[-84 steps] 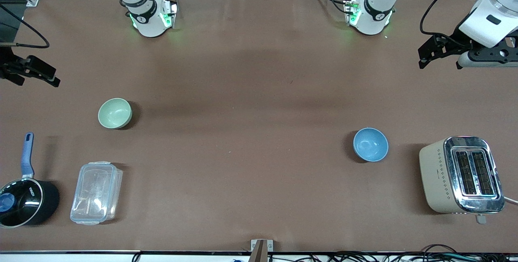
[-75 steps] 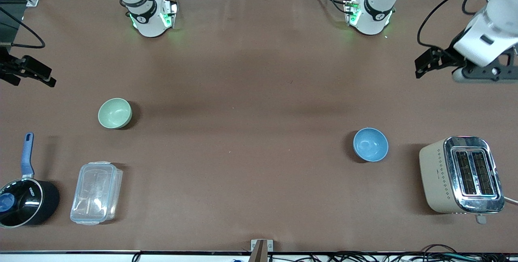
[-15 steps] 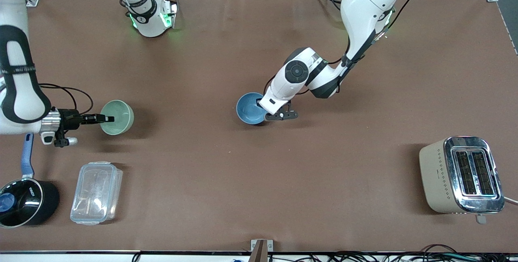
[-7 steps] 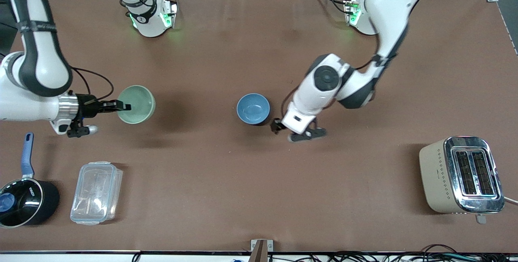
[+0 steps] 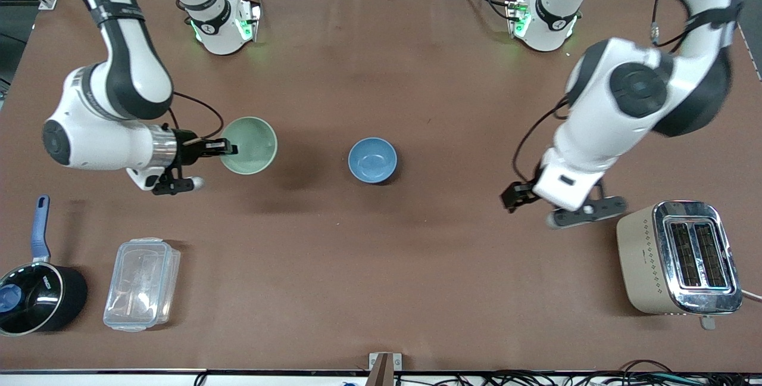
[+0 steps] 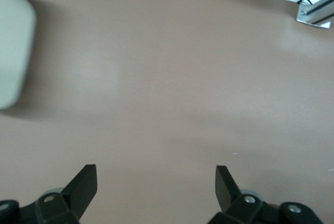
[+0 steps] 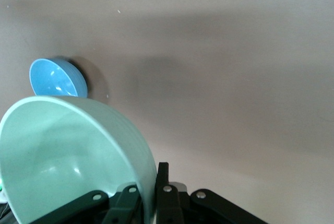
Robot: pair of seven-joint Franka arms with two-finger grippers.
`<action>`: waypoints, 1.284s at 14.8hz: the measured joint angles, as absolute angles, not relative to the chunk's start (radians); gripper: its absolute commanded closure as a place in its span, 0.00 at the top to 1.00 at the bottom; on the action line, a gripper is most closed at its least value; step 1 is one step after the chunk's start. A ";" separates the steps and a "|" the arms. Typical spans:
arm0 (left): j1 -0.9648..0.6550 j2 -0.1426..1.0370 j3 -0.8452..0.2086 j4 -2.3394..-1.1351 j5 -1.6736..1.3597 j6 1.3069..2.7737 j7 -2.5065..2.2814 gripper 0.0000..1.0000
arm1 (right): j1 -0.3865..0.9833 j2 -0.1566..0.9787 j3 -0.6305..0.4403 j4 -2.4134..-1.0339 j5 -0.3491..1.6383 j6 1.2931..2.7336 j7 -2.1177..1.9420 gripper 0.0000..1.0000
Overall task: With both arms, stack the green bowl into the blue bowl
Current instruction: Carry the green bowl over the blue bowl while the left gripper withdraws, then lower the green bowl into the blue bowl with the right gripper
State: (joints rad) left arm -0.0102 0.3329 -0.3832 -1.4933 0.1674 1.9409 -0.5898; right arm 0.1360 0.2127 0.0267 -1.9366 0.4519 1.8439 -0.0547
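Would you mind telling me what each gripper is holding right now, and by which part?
The right gripper holds the green bowl by its rim, one finger inside the wall and one outside. The left gripper is open and holds nothing.

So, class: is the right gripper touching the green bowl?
Touching. The right wrist view shows the right gripper pinching the green bowl's rim between its fingers.

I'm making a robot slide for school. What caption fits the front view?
Right end effector carries the green bowl toward the blue bowl while the left end effector hangs open beside the toaster.
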 measured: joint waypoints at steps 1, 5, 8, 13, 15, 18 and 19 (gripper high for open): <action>0.011 0.307 -0.383 -1.492 0.167 1.913 -0.533 1.00 | 0.173 0.213 0.027 -1.938 0.452 1.870 0.003 0.04; 0.055 0.204 -0.365 -1.493 0.138 1.782 -0.341 1.00 | 0.349 0.213 0.029 -1.948 0.452 2.019 0.240 0.04; -0.016 0.102 -0.213 -1.520 0.056 1.675 -0.217 1.00 | 0.406 0.228 0.028 -1.964 0.452 2.093 0.283 0.04; -0.066 -0.043 -0.078 -1.626 -0.009 1.611 -0.078 1.00 | 0.491 0.300 0.028 -1.978 0.453 2.244 0.345 0.04; -0.070 -0.084 -0.076 -1.670 -0.009 1.611 -0.078 1.00 | 0.538 0.335 0.028 -1.979 0.454 2.315 0.385 0.05; -0.039 -0.112 -0.087 -1.694 -0.009 1.611 -0.078 1.00 | 0.590 0.384 0.028 -1.981 0.485 2.404 0.409 0.05; -0.032 -0.115 -0.089 -1.695 -0.009 1.612 -0.078 1.00 | 0.601 0.399 0.028 -1.980 0.502 2.431 0.409 0.06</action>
